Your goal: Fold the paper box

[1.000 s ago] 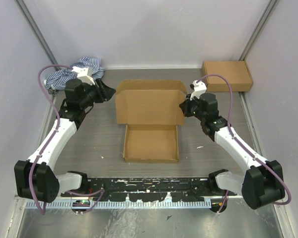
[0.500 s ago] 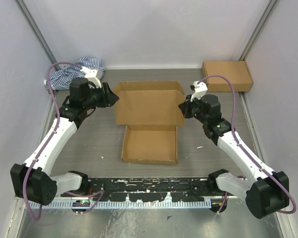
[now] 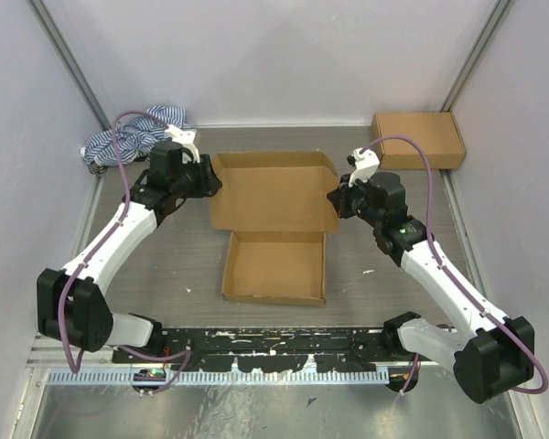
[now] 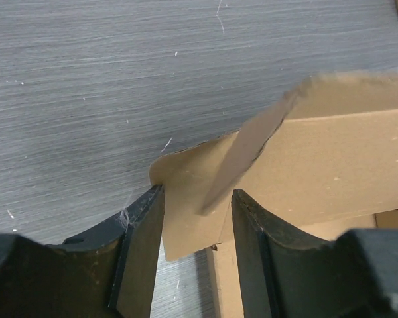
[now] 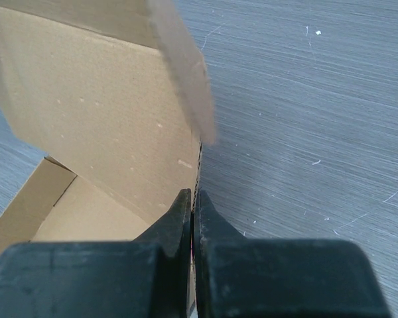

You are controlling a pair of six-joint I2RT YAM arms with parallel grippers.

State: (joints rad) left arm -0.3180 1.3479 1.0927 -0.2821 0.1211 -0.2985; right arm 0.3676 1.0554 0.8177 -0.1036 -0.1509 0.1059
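**A:** Where's the box, and which way does it lie?

**B:** The brown corrugated cardboard paper box (image 3: 274,265) is mid-table, between the two arms. Its shallow tray (image 3: 276,267) is nearest the bases, open side up. The lid panel (image 3: 273,197) is raised off the tray's far edge, long axis and hinge running left-right.

**A:** Fingers?

**B:** The right gripper (image 5: 194,195) is clenched on the lid's right edge, and it looks like that's what keeps the lid up. The left gripper (image 4: 198,199) has its jaws apart, straddling the lid's left side flap (image 4: 245,152). The flap sits slanted in the gap, not pinched.

**A:** What does the next move turn on?

**B:** My read: the flap is already between the left fingers, so it's the left arm's move. The flap runs along the lid's short edge and likely needs turning inward, toward the right arm.
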